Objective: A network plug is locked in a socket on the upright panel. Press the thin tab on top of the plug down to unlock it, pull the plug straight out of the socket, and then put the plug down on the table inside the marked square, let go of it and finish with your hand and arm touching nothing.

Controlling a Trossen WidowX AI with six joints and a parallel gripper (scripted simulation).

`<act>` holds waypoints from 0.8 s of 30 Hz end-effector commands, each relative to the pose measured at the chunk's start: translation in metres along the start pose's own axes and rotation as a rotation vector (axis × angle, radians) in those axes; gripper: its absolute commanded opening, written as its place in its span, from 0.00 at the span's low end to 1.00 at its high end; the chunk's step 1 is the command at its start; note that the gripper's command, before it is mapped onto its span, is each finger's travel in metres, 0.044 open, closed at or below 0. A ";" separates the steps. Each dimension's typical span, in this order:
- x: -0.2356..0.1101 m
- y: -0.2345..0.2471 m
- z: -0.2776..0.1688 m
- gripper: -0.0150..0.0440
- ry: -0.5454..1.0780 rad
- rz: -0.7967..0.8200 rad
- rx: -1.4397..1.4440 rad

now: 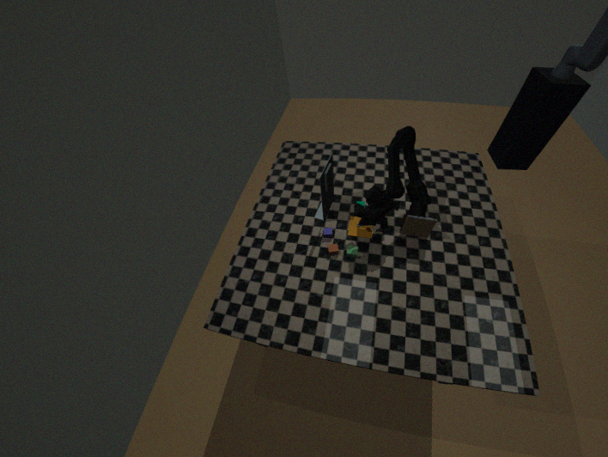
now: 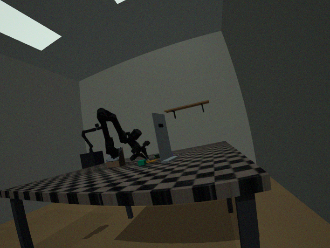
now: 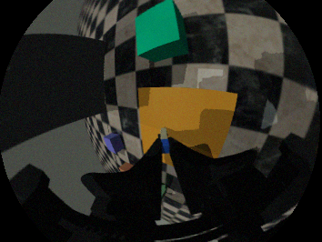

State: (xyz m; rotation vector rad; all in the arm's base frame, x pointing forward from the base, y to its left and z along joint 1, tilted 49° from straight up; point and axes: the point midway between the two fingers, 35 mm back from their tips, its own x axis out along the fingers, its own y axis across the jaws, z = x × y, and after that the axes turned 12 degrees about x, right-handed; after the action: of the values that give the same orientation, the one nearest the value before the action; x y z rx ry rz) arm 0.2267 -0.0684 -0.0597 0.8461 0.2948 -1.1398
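My gripper is shut on the network plug. The plug, with a blue part and a pale end, sticks out between the fingertips in the wrist view, over the orange marked square. The marked square lies flat on the table. The fingertips are low over it; whether the plug touches it I cannot tell. The upright panel stands apart from the gripper, at the left in the top view. The lower part of the plug is hidden by the fingers.
A teal block lies beyond the square. A purple block, an orange-red block and a green block lie near the square. A brown box stands by the arm's base.
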 end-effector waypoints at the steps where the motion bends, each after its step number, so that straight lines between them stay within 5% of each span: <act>1: 0.000 0.000 0.000 0.30 -0.001 -0.001 0.001; 6: 0.000 0.000 0.000 0.52 -0.001 -0.001 0.001; 24: -0.010 0.001 -0.001 0.52 0.002 -0.002 0.000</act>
State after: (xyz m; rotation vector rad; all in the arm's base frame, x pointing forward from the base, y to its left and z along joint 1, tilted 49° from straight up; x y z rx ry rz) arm 0.2236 -0.0621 -0.0558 0.8436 0.3037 -1.1396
